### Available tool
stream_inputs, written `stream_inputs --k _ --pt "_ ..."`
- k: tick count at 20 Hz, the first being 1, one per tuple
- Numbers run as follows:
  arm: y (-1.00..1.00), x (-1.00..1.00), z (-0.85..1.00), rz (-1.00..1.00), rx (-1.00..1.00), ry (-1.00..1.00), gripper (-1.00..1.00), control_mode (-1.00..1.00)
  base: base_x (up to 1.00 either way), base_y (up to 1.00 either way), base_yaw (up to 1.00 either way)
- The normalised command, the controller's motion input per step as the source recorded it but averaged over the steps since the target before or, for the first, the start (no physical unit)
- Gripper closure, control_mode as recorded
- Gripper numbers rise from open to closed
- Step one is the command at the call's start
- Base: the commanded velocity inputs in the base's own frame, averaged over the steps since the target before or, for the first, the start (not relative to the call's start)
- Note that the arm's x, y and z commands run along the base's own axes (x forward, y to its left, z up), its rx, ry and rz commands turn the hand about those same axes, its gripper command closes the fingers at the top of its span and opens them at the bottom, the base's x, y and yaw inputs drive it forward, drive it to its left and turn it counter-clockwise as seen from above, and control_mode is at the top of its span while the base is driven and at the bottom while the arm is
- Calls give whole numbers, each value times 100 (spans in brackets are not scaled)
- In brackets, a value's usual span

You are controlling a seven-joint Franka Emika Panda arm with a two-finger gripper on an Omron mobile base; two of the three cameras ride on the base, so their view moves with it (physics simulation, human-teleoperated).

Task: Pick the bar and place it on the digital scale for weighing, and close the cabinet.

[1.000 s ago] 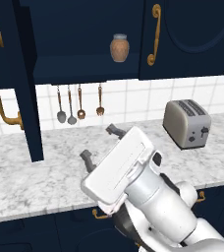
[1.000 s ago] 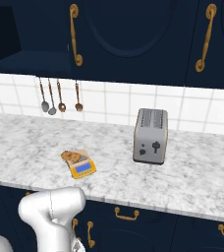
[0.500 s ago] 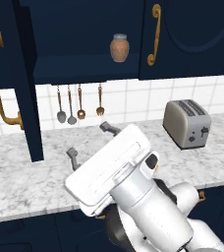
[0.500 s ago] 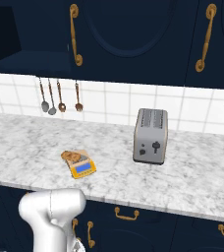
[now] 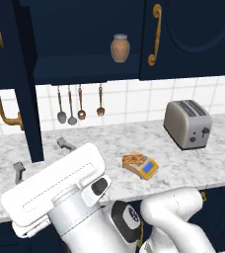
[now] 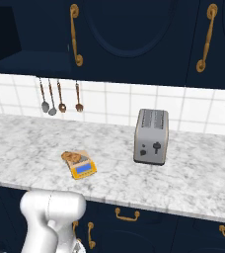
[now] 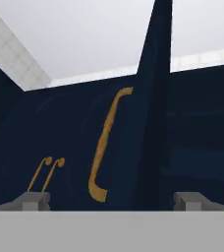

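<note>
We see our hand (image 5: 40, 158) with fingers spread wide and empty, facing the open cabinet (image 7: 153, 113) door. The bar (image 5: 134, 159) lies on the digital scale (image 5: 143, 166) on the tabletop (image 6: 193, 173).

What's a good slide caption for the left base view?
Bar resting on the digital scale, open gripper raised toward the open cabinet door.

Bar (image 5: 133, 159) on scale (image 5: 143, 166), toaster (image 5: 187, 123) right.
</note>
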Motion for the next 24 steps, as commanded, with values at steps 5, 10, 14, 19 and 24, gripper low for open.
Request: stream_inputs --k 5,10,14,19,24 --pt "90 35 -40 -19 -2 12 -100 -100 0 0 0" --pt "79 9 -24 -17 0 1 -100 -100 0 0 0" --pt "55 66 -25 -14 0 5 -100 -100 0 0 0" --pt "38 74 -3 -3 0 1 -100 -100 0 0 0" --pt "48 49 -1 -8 0 0 -100 -100 0 0 0"
